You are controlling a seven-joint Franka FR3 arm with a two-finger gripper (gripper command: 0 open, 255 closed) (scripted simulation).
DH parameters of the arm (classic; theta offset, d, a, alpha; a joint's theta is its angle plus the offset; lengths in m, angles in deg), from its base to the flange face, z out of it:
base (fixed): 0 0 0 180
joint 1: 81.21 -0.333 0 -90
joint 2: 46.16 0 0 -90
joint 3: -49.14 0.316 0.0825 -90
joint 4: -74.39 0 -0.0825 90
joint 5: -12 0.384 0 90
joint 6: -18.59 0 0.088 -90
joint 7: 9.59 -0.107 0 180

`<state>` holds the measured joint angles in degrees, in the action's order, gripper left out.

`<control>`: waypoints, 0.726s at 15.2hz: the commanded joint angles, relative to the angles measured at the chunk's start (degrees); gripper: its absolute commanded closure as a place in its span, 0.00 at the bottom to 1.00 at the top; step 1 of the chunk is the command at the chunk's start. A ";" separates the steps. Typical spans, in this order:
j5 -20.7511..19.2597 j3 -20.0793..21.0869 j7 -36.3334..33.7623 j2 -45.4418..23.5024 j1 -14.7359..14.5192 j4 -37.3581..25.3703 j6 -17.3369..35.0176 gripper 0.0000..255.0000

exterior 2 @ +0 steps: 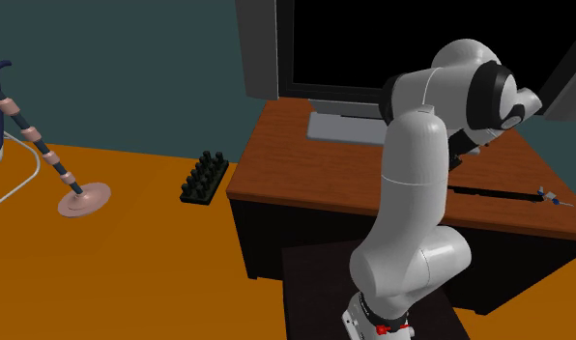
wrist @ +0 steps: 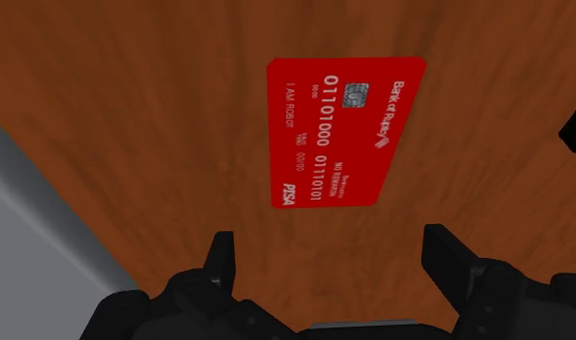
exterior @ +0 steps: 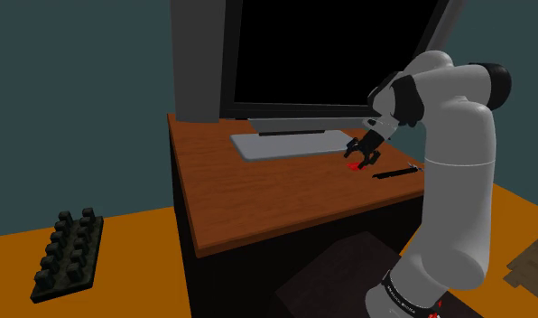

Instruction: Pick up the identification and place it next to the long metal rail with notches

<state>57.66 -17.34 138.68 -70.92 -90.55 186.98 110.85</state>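
A red bank-style card (wrist: pixel 339 130) with white print and a chip lies flat on the brown wooden desk (wrist: pixel 131 87), just ahead of my fingertips. My black gripper (wrist: pixel 334 266) is open, its fingers standing wide apart and touching nothing. From the shoulder view the gripper (exterior: pixel 362 152) hovers low over the card (exterior: pixel 354 166), near the desk's right end. The long thin dark rail (exterior: pixel 395 171) lies on the desk a short way to the card's right, also seen as a dark rail (exterior 2: pixel 499 193) behind the arm.
The flat grey base of a big black monitor lies behind the card. On the orange floor stands a dark studded rack (exterior: pixel 69 256). A pole with a round pink foot (exterior 2: pixel 81 198) leans at the second exterior view's left.
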 commanded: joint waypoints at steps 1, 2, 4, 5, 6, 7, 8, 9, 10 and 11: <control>-0.93 -0.39 -0.36 0.08 1.48 -2.52 -2.47 0.00; -1.43 -0.55 -0.62 0.08 2.47 -4.23 -4.09 0.00; -1.76 -0.62 -0.80 0.03 3.33 -5.65 -5.40 0.00; -1.77 -0.63 -0.80 0.03 3.32 -5.64 -5.39 0.00; -1.76 -0.62 -0.80 0.03 3.32 -5.65 -5.40 0.00; -1.76 -0.62 -0.80 0.03 3.32 -5.65 -5.40 0.00; -1.76 -0.62 -0.80 0.03 3.32 -5.65 -5.40 0.00; -1.76 -0.62 -0.80 0.03 3.32 -5.65 -5.40 0.00; -1.76 -0.62 -0.80 0.03 3.32 -5.65 -5.40 0.00; -1.76 -0.62 -0.80 0.03 3.32 -5.65 -5.40 0.00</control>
